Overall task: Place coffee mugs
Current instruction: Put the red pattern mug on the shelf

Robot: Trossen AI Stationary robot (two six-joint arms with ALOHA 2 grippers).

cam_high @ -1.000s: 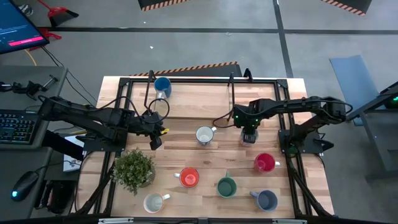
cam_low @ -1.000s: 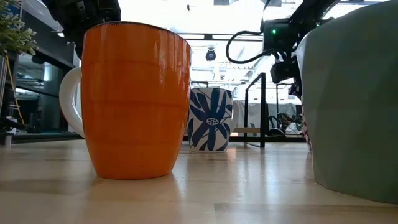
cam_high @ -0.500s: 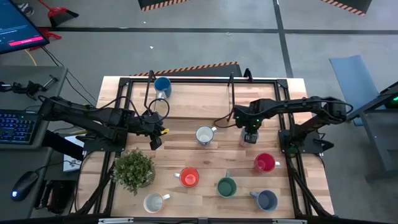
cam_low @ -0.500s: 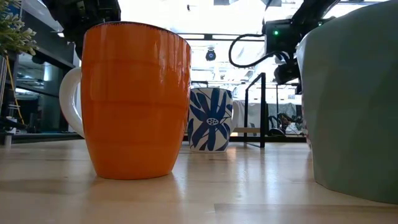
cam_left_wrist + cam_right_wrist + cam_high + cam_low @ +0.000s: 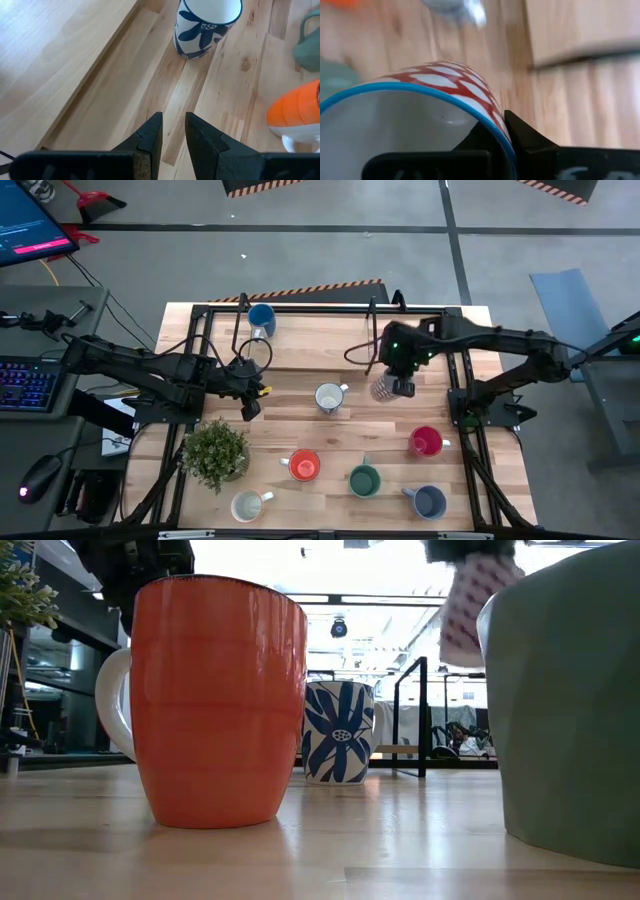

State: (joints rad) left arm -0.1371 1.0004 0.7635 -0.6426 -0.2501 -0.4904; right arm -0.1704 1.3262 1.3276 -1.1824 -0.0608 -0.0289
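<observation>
My right gripper (image 5: 392,384) is shut on the grey-patterned mug (image 5: 381,389), which shows a red-and-white lattice and a blue rim in the right wrist view (image 5: 455,75) and floats high in the low view (image 5: 474,602). My left gripper (image 5: 250,402) waits over the table's left side, its fingers (image 5: 172,120) close together on nothing. On the table stand the white blue-flowered mug (image 5: 328,397), blue mug (image 5: 261,317), red mug (image 5: 425,442), orange mug (image 5: 303,466), green mug (image 5: 364,479), slate-blue mug (image 5: 429,501) and cream mug (image 5: 246,506). My right gripper holds the grey-patterned mug by its rim (image 5: 492,120), one finger inside the cup and one finger (image 5: 522,135) outside the wall. The fingers come from above. The mug is lifted clear of the table and hangs tilted below them (image 5: 474,602).
A leafy potted plant (image 5: 215,452) stands near the table's left near corner. A black frame (image 5: 300,310) runs along the far edge and down both sides. Bare wood lies between the blue mug and the flowered mug.
My right gripper has risen, carrying the grey-patterned mug up off the table, and has shifted a little toward the table's far edge. The mug has tipped in the hold. My left arm has kept still.
</observation>
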